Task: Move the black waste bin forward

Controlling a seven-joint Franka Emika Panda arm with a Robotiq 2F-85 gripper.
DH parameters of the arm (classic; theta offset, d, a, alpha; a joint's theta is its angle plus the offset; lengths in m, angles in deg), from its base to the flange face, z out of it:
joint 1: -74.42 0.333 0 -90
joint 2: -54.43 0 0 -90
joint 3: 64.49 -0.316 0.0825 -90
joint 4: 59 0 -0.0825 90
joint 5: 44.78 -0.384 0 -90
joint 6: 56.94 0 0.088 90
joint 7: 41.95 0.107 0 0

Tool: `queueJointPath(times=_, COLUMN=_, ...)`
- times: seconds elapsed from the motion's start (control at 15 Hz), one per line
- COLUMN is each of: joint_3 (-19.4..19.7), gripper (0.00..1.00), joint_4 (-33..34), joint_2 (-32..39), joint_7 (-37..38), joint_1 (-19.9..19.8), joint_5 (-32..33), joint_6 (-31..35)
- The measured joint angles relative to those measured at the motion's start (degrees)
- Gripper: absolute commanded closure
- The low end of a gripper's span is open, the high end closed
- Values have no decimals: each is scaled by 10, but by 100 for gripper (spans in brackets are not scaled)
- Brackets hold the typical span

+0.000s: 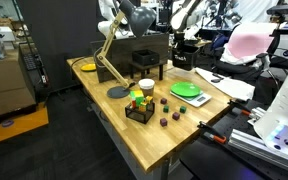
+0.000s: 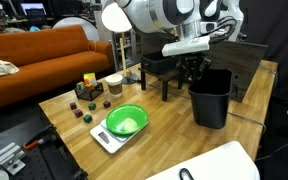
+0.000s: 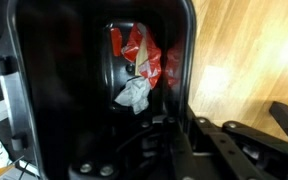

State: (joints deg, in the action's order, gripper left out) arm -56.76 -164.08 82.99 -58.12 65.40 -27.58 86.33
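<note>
The black waste bin (image 2: 212,100) stands on the wooden table near its far end; it also shows in an exterior view (image 1: 185,55). My gripper (image 2: 193,70) grips the bin's rim on the side nearest the black stand. In the wrist view I look down into the bin (image 3: 64,90), which holds red and white crumpled rubbish (image 3: 139,65). My gripper (image 3: 184,125) straddles the bin's wall, one finger inside and one outside over the wood, and looks closed on it.
A black box-like stand with legs (image 2: 164,62) sits right beside the bin. A green plate on a white scale (image 2: 125,122), a paper cup (image 2: 114,84), a wire basket (image 1: 139,106), small blocks and a desk lamp (image 1: 109,60) lie further along the table.
</note>
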Motion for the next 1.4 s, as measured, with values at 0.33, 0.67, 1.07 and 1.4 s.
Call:
queueJointPath(times=0.33, joint_3=1, gripper=98, joint_4=-46, joint_2=-46, joint_7=59, joint_1=14, joint_5=-4, joint_6=-18)
queueJointPath(times=0.67, joint_3=4, gripper=98, joint_4=-112, joint_2=-118, joint_7=120, joint_1=25, joint_5=-4, joint_6=-39)
queueJointPath(times=1.07, joint_3=16, gripper=98, joint_4=-181, joint_2=-155, joint_7=174, joint_1=25, joint_5=-1, joint_6=-43)
queueJointPath(times=1.4, joint_3=15, gripper=98, joint_4=-216, joint_2=-149, joint_7=204, joint_1=27, joint_5=-5, joint_6=-43)
